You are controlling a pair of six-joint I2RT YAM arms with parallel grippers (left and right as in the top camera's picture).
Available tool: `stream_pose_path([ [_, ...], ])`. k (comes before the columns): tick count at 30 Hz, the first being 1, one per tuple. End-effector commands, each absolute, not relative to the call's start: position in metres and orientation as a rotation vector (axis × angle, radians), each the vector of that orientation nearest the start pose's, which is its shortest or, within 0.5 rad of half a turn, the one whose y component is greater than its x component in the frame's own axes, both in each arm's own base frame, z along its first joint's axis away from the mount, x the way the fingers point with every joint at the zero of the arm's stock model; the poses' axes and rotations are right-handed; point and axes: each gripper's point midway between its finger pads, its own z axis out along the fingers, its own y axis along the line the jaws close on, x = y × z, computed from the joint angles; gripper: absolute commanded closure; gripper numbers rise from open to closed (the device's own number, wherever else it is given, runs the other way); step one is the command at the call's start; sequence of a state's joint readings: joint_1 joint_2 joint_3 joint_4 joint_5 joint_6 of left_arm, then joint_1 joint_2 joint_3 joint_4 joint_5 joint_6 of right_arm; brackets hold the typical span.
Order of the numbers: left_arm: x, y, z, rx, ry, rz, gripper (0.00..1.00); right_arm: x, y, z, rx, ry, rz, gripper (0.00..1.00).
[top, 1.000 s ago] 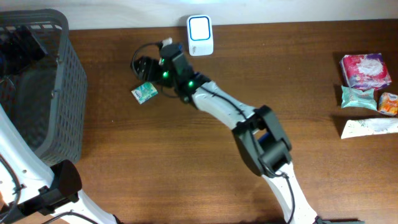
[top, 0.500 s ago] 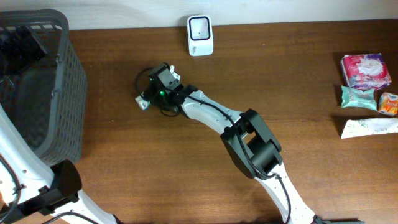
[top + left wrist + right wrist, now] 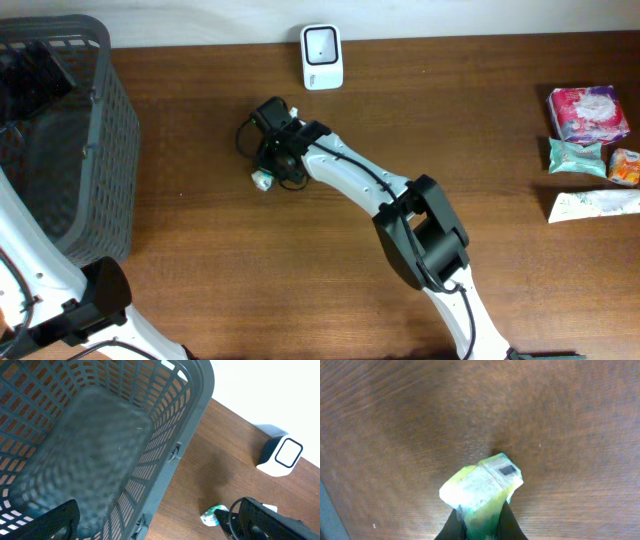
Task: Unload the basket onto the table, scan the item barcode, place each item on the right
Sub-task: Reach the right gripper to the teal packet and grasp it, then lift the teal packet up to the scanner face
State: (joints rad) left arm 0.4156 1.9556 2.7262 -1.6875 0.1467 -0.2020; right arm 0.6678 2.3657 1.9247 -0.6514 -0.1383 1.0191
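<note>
Packet slid toward 4 o'clock; your right hand is clenched on its end. Looks light, crinkly, squashy, so grip gently.

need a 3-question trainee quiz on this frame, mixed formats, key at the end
1. True or false: the right tool is shut on the small green crinkly packet.
2. What stands at the brown wooden table's back edge, beyond the packet? A) white box-shaped scanner B) red kettle C) black keyboard
3. Fill in: the grey plastic mesh basket stands on the ___ arm's side.
Key: 1 true; 2 A; 3 left
</note>
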Motion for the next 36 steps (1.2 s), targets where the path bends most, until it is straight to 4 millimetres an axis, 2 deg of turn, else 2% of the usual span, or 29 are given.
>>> stream_pose_path([
  [1, 0.372, 0.139, 0.386, -0.681, 2.360, -0.085, 0.01, 0.448, 0.353, 0.102, 0.190, 2.723, 0.790, 0.96],
  [2, 0.372, 0.139, 0.386, -0.681, 2.360, -0.085, 0.01, 0.448, 0.350, 0.118, 0.029, 2.711, 0.899, 0.96],
  [3, 0.372, 0.139, 0.386, -0.681, 2.360, -0.085, 0.01, 0.443, 0.347, 0.121, -0.089, 2.721, 0.987, 0.96],
  [6, 0.372, 0.139, 0.386, -0.681, 2.360, -0.085, 0.01, 0.418, 0.320, 0.099, -0.213, 2.848, 1.126, 0.96],
  [8, 0.372, 0.139, 0.385, -0.681, 2.361, -0.085, 0.01, 0.408, 0.296, 0.070, -0.152, 2.928, 1.117, 0.96],
  [11, 0.372, 0.139, 0.386, -0.681, 2.360, -0.085, 0.01, 0.402, 0.262, 0.041, -0.017, 3.007, 1.090, 0.95],
  [12, 0.372, 0.139, 0.386, -0.681, 2.360, -0.085, 0.01, 0.400, 0.246, 0.028, 0.045, 3.038, 1.051, 0.95],
  [14, 0.372, 0.139, 0.386, -0.681, 2.360, -0.085, 0.01, 0.399, 0.209, 0.008, 0.163, 3.099, 0.889, 0.87],
  [15, 0.372, 0.139, 0.386, -0.681, 2.360, -0.085, 0.01, 0.397, 0.188, 0.004, 0.239, 3.137, 0.808, 0.85],
  [16, 0.372, 0.139, 0.386, -0.681, 2.360, -0.085, 0.01, 0.397, 0.173, 0.010, 0.273, 3.148, 0.811, 0.81],
  [18, 0.372, 0.139, 0.386, -0.681, 2.360, -0.085, 0.01, 0.404, 0.149, 0.033, 0.293, 3.157, 0.807, 0.74],
  [19, 0.372, 0.139, 0.386, -0.681, 2.360, -0.085, 0.01, 0.407, 0.141, 0.052, 0.261, 3.159, 0.807, 0.64],
  [20, 0.372, 0.139, 0.386, -0.681, 2.360, -0.085, 0.01, 0.407, 0.138, 0.063, 0.224, 3.163, 0.808, 0.52],
  [21, 0.372, 0.139, 0.386, -0.682, 2.360, -0.085, 0.01, 0.404, 0.136, 0.083, 0.104, 3.172, 0.801, 0.23],
  [22, 0.372, 0.139, 0.386, -0.681, 2.360, -0.085, 0.01, 0.399, 0.133, 0.094, 0.034, 3.198, 0.749, 0.02],
  [24, 0.372, 0.139, 0.386, -0.681, 2.360, -0.085, 0.01, 0.388, 0.123, 0.093, 0.012, 3.268, 0.580, 0.02],
  [27, 0.372, 0.139, 0.386, -0.681, 2.360, -0.085, 0.00, 0.382, 0.107, 0.084, -0.014, 3.311, 0.371, 0.04],
  [28, 0.372, 0.139, 0.386, -0.681, 2.360, -0.085, 0.01, 0.380, 0.105, 0.081, -0.009, 3.323, 0.357, 0.20],
  [29, 0.372, 0.139, 0.386, -0.681, 2.360, -0.085, 0.01, 0.375, 0.104, 0.076, -0.004, 3.345, 0.354, 0.33],
  [30, 0.372, 0.139, 0.386, -0.681, 2.360, -0.085, 0.01, 0.370, 0.103, 0.073, 0.016, 3.364, 0.350, 0.36],
  [33, 0.372, 0.139, 0.386, -0.681, 2.360, -0.085, 0.01, 0.359, 0.106, 0.055, 0.034, 3.400, 0.391, 0.39],
  [36, 0.372, 0.139, 0.386, -0.681, 2.360, -0.085, 0.01, 0.363, 0.124, 0.037, 0.044, 3.351, 0.575, 0.41],
])
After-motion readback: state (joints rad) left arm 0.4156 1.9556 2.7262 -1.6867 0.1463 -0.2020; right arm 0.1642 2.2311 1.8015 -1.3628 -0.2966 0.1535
